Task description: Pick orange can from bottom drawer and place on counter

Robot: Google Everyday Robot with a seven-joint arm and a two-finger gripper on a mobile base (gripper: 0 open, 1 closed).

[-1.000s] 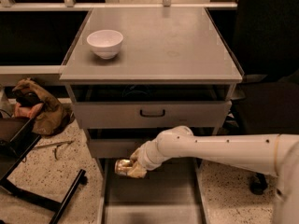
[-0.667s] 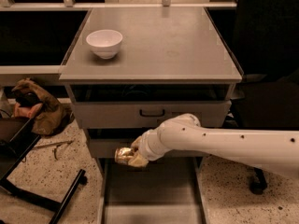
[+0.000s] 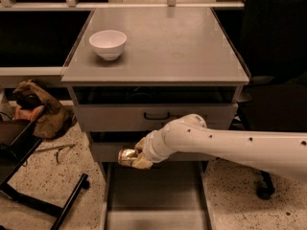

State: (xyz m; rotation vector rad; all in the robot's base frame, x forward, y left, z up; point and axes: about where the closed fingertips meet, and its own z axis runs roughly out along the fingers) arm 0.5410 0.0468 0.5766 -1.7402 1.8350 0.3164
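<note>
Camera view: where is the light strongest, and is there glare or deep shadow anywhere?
In the camera view, the counter is brightly lit with a soft sheen; the orange can, held in the gripper above the bottom drawer, shows small bright glints; the gap under the counter and the right side are in deep shadow.
</note>
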